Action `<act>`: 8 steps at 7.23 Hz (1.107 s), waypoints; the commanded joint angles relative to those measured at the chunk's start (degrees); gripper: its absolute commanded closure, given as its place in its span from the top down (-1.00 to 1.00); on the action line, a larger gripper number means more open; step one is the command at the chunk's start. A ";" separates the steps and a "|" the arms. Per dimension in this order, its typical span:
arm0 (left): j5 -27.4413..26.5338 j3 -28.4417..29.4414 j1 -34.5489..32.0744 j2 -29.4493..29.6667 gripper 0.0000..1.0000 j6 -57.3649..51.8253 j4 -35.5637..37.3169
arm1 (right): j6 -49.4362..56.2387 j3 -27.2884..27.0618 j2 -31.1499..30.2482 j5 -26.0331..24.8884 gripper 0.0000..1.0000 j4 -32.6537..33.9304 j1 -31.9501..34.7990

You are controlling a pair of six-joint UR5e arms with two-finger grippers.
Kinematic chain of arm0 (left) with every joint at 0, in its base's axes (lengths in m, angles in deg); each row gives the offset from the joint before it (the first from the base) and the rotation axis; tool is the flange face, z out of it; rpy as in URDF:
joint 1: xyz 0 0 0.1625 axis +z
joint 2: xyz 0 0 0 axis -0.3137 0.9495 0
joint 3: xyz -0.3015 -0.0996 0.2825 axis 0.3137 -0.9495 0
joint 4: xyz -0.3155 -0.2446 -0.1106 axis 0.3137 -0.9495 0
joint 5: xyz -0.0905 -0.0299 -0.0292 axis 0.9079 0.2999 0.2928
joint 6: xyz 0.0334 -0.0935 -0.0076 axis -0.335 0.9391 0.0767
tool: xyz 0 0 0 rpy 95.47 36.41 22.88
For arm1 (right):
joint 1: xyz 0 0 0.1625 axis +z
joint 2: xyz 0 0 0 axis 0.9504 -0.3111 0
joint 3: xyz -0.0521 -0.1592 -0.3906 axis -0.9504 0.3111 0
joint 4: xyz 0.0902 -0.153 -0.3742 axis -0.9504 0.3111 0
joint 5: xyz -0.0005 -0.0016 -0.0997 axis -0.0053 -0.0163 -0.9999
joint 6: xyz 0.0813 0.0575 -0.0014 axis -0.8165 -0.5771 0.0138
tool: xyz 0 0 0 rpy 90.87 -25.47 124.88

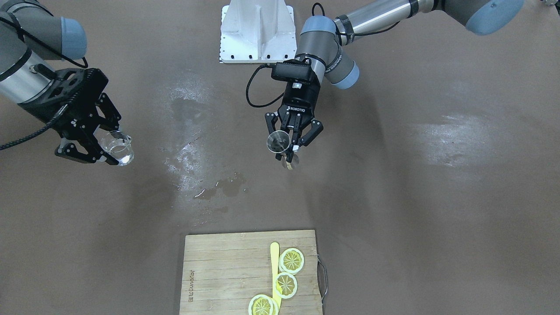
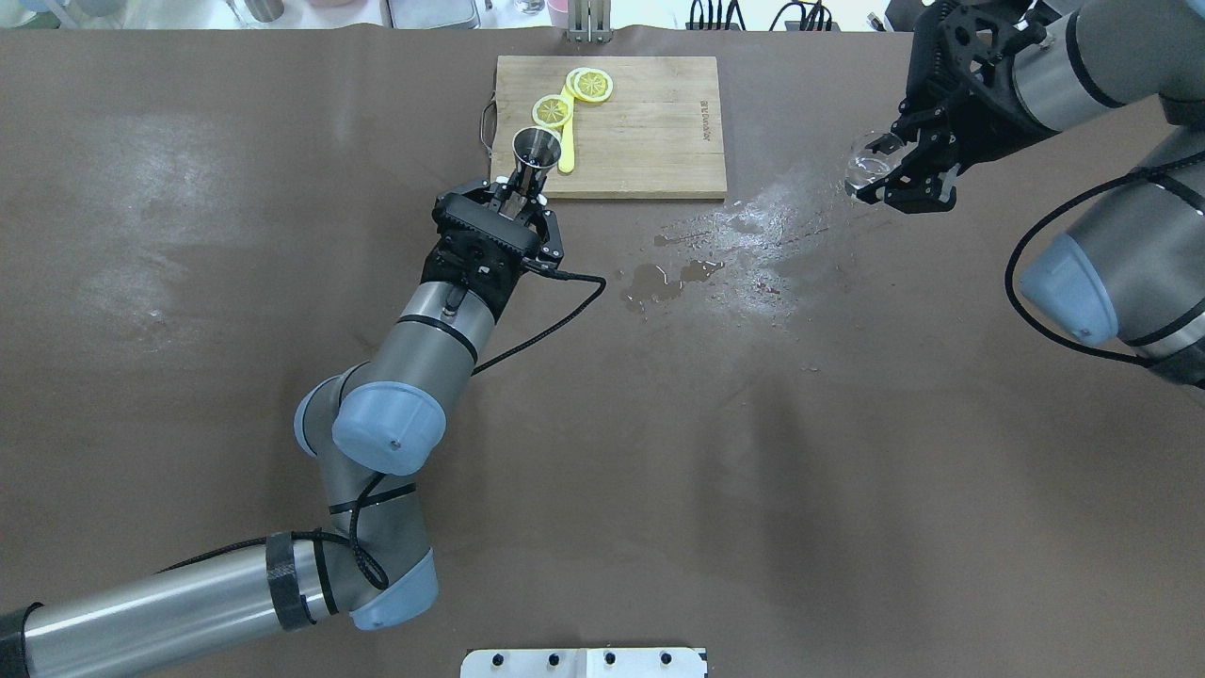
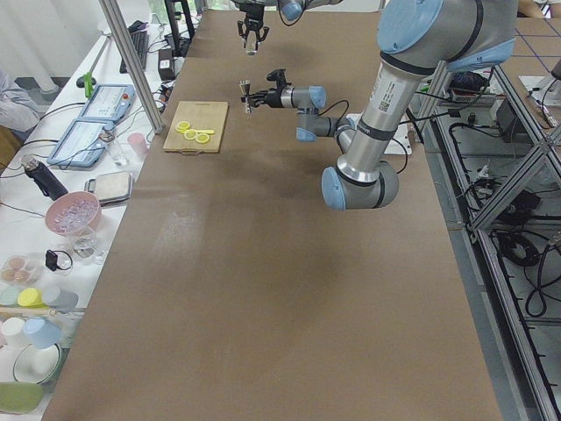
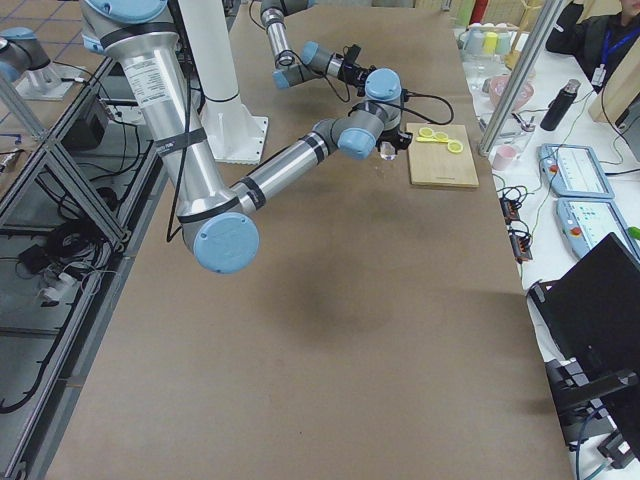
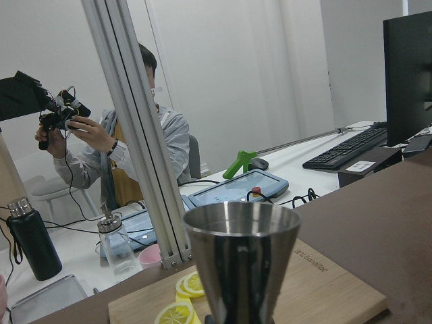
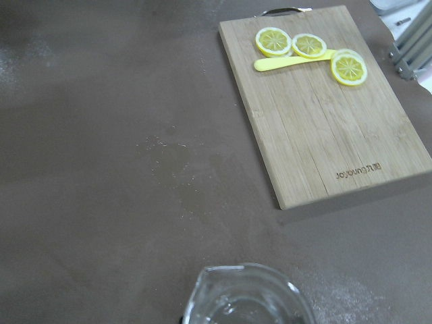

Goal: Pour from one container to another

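Note:
My left gripper [image 2: 521,191] is shut on a steel jigger [image 2: 536,151], held upright above the table near the board; the jigger's cup [image 5: 241,260] fills the left wrist view and shows in the front view as a steel jigger [image 1: 278,142] in the left gripper [image 1: 292,135]. My right gripper [image 2: 894,169] is shut on a small clear glass beaker [image 2: 866,162], lifted off the table at the right. In the front view the beaker [image 1: 117,147] sits in the right gripper [image 1: 94,148]. The beaker's spouted rim [image 6: 246,297] shows low in the right wrist view.
A wooden cutting board [image 2: 650,141] with lemon slices [image 2: 592,85] and a yellow knife [image 2: 567,141] lies at the far edge. A wet spill [image 2: 673,280] marks the tabletop between the arms. A person [image 5: 128,152] sits beyond the table's far side, among desk clutter.

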 commanded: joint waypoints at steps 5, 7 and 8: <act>13.89 -0.45 -14.89 -8.32 -1.00 0.56 -1.89 | -24.86 15.83 -12.32 -1.41 -1.00 -43.35 0.80; 14.00 -0.81 -15.25 -12.71 -1.00 0.82 -5.04 | -24.79 18.30 -12.51 -1.33 -1.00 -45.30 0.63; 13.91 -0.81 -15.34 -14.91 -1.00 2.39 -7.41 | -24.36 21.44 -12.33 -1.16 -1.00 -49.14 0.37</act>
